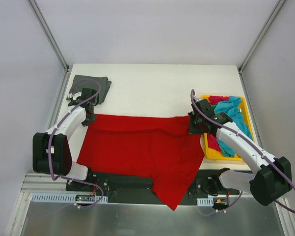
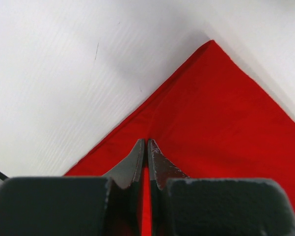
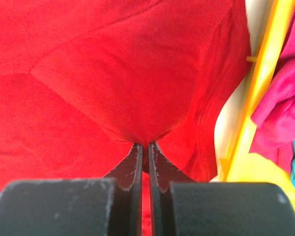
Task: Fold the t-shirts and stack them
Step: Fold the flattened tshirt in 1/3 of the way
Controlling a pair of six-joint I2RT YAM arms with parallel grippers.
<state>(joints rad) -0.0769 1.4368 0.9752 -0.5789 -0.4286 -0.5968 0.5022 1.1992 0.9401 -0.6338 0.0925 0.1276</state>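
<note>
Left claw [image 1: 90,119] is clamped on the red t-shirt [image 1: 137,147] at its 10 o'clock corner; right claw [image 1: 193,126] pinches its 2 o'clock edge. Yellow tray [image 1: 215,156] sits at 3 o'clock.

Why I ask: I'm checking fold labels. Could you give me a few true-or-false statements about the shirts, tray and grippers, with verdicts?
1. The red shirt lies spread on the table. True.
2. The left gripper is open above the grey shirt. False: it is shut on the red shirt's edge.
3. The right gripper is shut on the red shirt. True.
4. The tray is empty. False: it holds a pile of shirts.
5. The grey shirt lies at the table's far left corner. True.
</note>
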